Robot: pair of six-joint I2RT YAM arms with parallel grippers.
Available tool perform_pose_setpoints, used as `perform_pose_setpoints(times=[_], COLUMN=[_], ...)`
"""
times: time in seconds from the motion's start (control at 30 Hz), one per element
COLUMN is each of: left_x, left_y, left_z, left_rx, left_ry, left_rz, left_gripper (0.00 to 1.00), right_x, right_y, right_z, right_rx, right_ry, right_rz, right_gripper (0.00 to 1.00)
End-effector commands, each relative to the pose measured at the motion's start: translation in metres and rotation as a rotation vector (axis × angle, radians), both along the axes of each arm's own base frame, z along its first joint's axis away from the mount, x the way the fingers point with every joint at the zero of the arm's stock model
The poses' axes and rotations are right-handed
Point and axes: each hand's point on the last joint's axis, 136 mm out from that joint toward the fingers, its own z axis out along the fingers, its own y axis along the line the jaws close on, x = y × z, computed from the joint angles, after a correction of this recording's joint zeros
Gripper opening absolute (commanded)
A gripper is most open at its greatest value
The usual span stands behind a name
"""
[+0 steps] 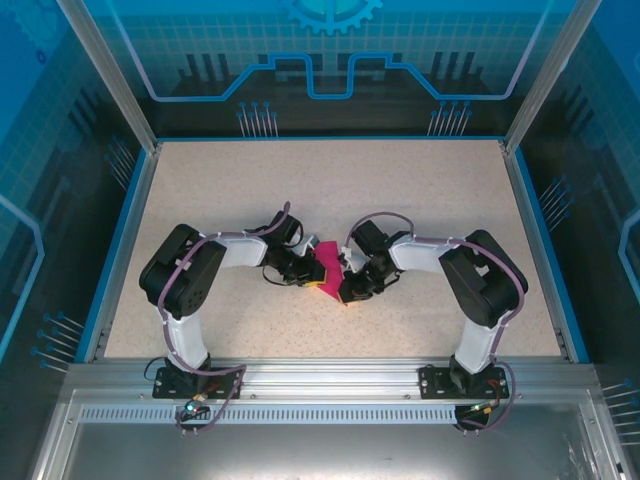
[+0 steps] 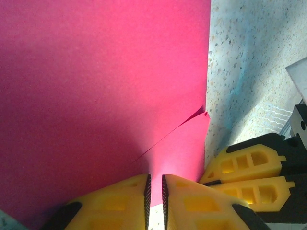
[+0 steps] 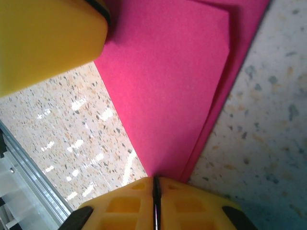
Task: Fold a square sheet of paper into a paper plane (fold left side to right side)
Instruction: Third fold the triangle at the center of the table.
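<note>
The square sheet of paper (image 1: 328,262) lies magenta-pink and folded in layers at the table's centre, between both grippers. In the left wrist view the paper (image 2: 96,86) shows a slanted flap edge. My left gripper (image 2: 154,201) sits low at its near edge, jaws a narrow slit apart, bare table showing through the slit. My right gripper (image 3: 155,203) is slightly open at the pointed corner of the paper (image 3: 168,86), whose top layer sits slightly offset from the lower one. From above, the left gripper (image 1: 306,274) and right gripper (image 1: 349,288) almost touch across the sheet.
The speckled beige table (image 1: 220,190) has blue side rails and a metal rail (image 1: 320,385) at the near edge. The right gripper's yellow fingers (image 2: 249,172) crowd the left wrist view's right side; a left finger (image 3: 48,38) looms in the right wrist view.
</note>
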Motion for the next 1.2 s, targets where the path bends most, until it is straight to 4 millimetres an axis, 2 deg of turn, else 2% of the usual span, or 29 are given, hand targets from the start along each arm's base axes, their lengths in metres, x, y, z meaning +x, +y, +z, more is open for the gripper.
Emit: perform_pose_setpoints(times=[0.0, 0.1, 0.23, 0.33, 0.47, 0.6, 0.77, 0.93, 1.17], left_x=[-0.022, -0.022, -0.02, -0.02, -0.019, -0.018, -0.012, -0.003, -0.018], left_y=[0.027, 0.026, 0.025, 0.024, 0.023, 0.022, 0.017, 0.009, 0.0], left_z=[-0.037, -0.036, -0.034, -0.033, -0.032, -0.029, -0.018, 0.01, 0.038], left_rx=[0.168, 0.165, 0.16, 0.159, 0.154, 0.146, 0.118, 0.069, 0.051], left_ry=[0.096, 0.093, 0.086, 0.087, 0.082, 0.078, 0.053, -0.01, -0.063], left_rz=[0.012, 0.011, 0.011, 0.011, 0.012, 0.014, 0.013, 0.013, -0.049], left_gripper=[0.18, 0.18, 0.18, 0.18, 0.18, 0.18, 0.18, 0.18, 0.16], right_x=[-0.037, -0.034, -0.021, -0.008, 0.009, 0.016, 0.011, -0.002, -0.006], right_y=[-0.032, -0.028, -0.009, 0.006, 0.016, 0.019, 0.003, -0.017, -0.028], right_z=[-0.006, 0.012, 0.04, 0.047, 0.034, 0.017, -0.011, -0.032, -0.038], right_rx=[-0.13, -0.093, 0.021, 0.085, 0.074, 0.043, -0.053, -0.154, -0.198], right_ry=[0.119, 0.082, 0.021, 0.004, 0.003, 0.022, 0.062, 0.091, 0.092], right_rz=[0.008, 0.01, -0.003, -0.021, -0.043, -0.059, -0.09, -0.095, -0.101], right_gripper=[0.09, 0.09, 0.09, 0.09, 0.09, 0.08, 0.07, 0.0, 0.0])
